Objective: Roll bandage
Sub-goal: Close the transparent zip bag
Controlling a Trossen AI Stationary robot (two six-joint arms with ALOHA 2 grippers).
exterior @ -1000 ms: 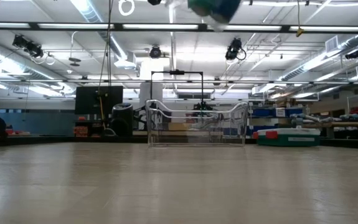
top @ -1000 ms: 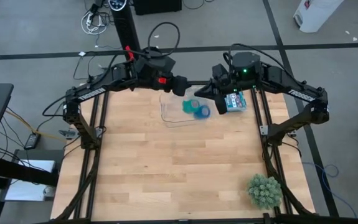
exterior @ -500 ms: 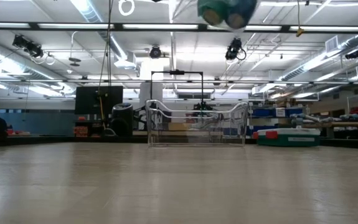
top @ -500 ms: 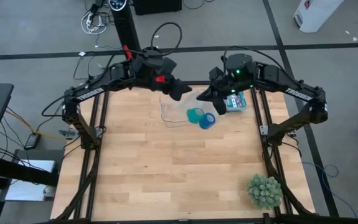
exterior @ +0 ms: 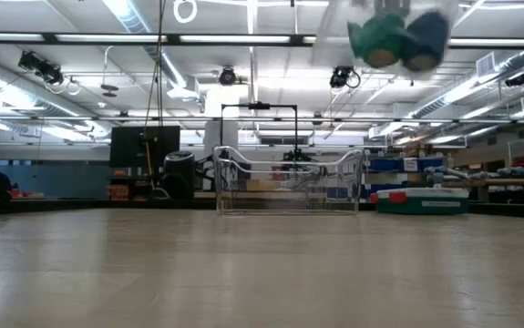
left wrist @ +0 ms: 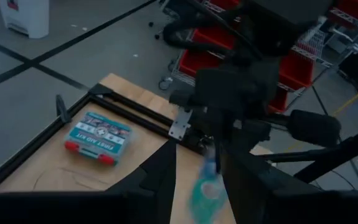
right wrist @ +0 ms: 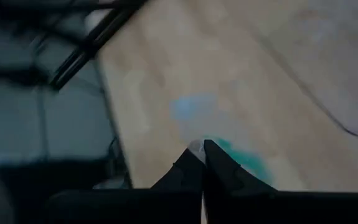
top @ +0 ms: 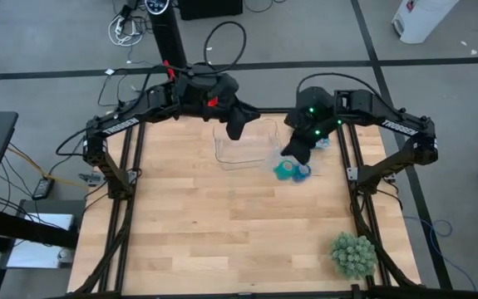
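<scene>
I have the right pincer (top: 291, 165) clenched on the bandage (top: 285, 169), a small teal coil that hangs with a blue roll (top: 302, 171) touching it, both lifted clear above the wooden surface (top: 222, 224), just to the right of the clear bin (top: 243, 146). In the low view the pair floats high near the ceiling lights, teal coil (exterior: 377, 40) on the left, blue roll (exterior: 423, 41) on the right (both blurred). The right wrist view shows the two dark fingers (right wrist: 194, 163) pressed tip to tip with teal fabric (right wrist: 244, 160) beside them.

The left pincer (top: 235, 129) hovers over the bin's back left part, its fingers parted and grasping nothing. Its wrist view looks between them at the teal coil (left wrist: 205, 198) and, farther off, a first aid kit (left wrist: 96, 137) lying flat by the surface's edge.

A green spiky plant (top: 354, 255) sits at the near right corner.
</scene>
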